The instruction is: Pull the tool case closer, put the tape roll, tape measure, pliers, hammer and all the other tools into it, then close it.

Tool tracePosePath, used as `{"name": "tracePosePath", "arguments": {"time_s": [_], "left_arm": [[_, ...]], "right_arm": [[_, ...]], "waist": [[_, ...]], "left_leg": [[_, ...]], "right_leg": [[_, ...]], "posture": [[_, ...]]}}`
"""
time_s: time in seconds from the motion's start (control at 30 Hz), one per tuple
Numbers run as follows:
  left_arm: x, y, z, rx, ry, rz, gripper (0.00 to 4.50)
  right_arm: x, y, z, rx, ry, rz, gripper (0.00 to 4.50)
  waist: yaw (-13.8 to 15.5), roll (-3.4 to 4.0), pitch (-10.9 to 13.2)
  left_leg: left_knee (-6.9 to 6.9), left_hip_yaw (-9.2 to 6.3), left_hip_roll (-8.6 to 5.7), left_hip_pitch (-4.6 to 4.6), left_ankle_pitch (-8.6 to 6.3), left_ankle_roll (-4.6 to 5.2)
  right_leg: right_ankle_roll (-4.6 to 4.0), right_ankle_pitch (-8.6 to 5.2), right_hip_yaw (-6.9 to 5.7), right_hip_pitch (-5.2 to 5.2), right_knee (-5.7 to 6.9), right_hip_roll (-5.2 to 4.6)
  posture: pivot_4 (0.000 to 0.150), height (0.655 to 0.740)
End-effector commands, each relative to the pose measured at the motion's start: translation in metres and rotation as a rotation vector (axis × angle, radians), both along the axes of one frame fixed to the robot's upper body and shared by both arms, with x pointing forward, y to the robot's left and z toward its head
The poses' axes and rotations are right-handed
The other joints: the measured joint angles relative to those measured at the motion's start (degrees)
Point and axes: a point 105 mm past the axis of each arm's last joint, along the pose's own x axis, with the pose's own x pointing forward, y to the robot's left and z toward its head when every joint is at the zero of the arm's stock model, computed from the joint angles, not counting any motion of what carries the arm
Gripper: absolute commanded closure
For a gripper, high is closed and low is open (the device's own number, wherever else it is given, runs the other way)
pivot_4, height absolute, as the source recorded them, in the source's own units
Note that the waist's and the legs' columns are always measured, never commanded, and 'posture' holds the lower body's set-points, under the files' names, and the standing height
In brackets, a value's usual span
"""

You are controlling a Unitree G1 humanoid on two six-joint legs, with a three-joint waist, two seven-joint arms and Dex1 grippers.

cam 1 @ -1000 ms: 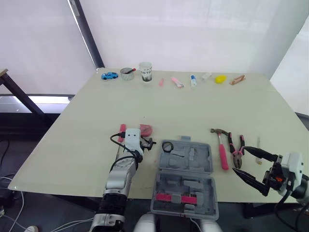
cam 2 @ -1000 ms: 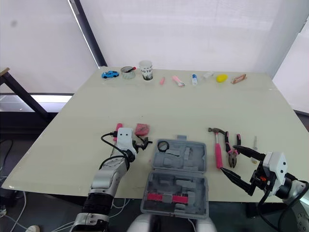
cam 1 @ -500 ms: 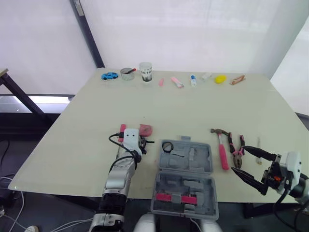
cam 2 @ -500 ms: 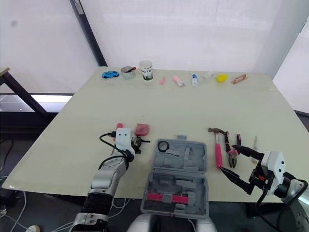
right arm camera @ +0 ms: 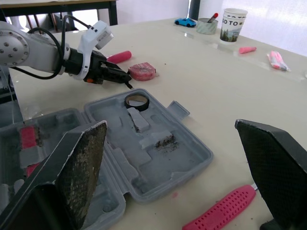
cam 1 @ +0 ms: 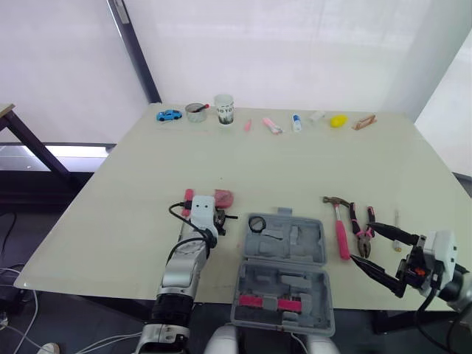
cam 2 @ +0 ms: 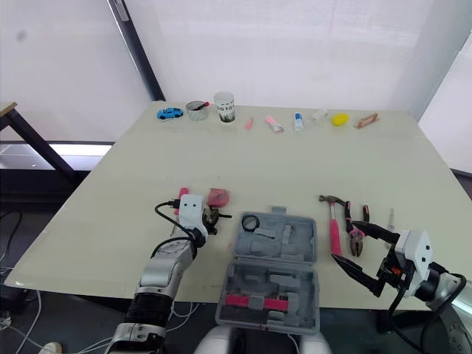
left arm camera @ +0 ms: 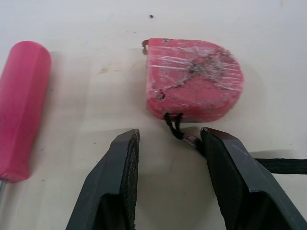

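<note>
The grey tool case [cam 1: 284, 265] lies open at the table's near edge, with the black tape roll [cam 1: 257, 223] in its far left corner. To its left lies the pink tape measure [left arm camera: 194, 86], and a pink-handled screwdriver [left arm camera: 21, 105] lies beside that. My left gripper [left arm camera: 168, 139] is open just short of the tape measure, the black cord running behind its right finger. The pink-handled hammer [cam 1: 341, 228] and pliers [cam 1: 361, 228] lie right of the case. My right gripper [cam 1: 361, 240] stands wide open and empty, close to the near end of the pliers.
A thin small tool [cam 1: 396, 221] lies right of the pliers. Along the far edge stand a blue toy car [cam 1: 168, 116], a small dish [cam 1: 195, 112], a paper cup [cam 1: 224, 109] and several small items. The table's near edge runs under the case.
My left gripper has partly closed. My right gripper has barely moved. The tools have not moved.
</note>
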Motion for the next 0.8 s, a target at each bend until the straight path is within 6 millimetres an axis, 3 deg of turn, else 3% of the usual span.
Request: {"name": "tracePosePath", "arguments": {"time_s": [0.03, 0.4, 0.43, 0.5, 0.6, 0.8], "left_arm": [[0.0056, -0.0055, 0.0105, 0.008, -0.025, -0.044, 2.32], [0.0086, 0.0006, 0.0062, 0.0, 0.053, 0.019, 2.32], [0.0087, 0.0009, 0.0056, -0.002, 0.057, 0.024, 2.73], [0.0086, 0.0013, 0.0047, -0.009, 0.064, 0.03, 3.06], [0.0083, 0.0025, 0.0038, -0.017, 0.069, 0.044, 4.44], [0.0028, 0.0012, 0.0028, -0.024, 0.07, 0.043, 4.44]], "right_arm": [[0.0007, 0.0022, 0.0116, 0.001, -0.05, 0.001, 0.0], [0.0013, 0.003, 0.0129, 0.004, -0.055, -0.001, 0.0], [0.0013, 0.003, 0.013, 0.004, -0.055, -0.002, 0.0], [0.0014, 0.0031, 0.0132, 0.004, -0.056, -0.002, 0.0], [0.0019, 0.0031, 0.0133, 0.002, -0.056, -0.003, 0.0], [0.0022, 0.0039, 0.0132, 0.004, -0.055, 0.001, 0.0]], "waist": [[-0.01, 0.0, 0.0], [-0.03, 0.0, 0.0], [-0.03, 0.0, 0.0], [-0.03, 0.0, 0.0], [-0.02, 0.0, 0.0], [-0.03, 0.0, 0.0]], "left_leg": [[0.0, -0.01, 0.0, 0.0, 0.0, 0.0], [0.0, -0.03, 0.0, 0.0, 0.0, 0.0], [0.0, -0.02, 0.0, 0.01, 0.0, 0.0], [0.0, -0.03, 0.0, 0.01, 0.0, 0.0], [0.0, -0.03, 0.0, 0.01, 0.0, 0.0], [0.0, -0.03, 0.0, 0.01, 0.0, 0.0]], "right_leg": [[0.0, 0.0, 0.0, 0.0, 0.0, 0.0], [0.01, 0.0, -0.02, 0.0, 0.01, 0.01], [0.01, 0.0, -0.02, 0.0, 0.01, 0.01], [0.0, 0.0, -0.02, 0.0, 0.01, 0.01], [0.0, 0.0, -0.02, 0.01, 0.01, 0.01], [0.0, 0.0, -0.02, 0.01, 0.0, 0.0]], "posture": [[0.15, 0.74], [0.15, 0.74], [0.15, 0.74], [0.15, 0.74], [0.15, 0.74], [0.15, 0.74]]}}
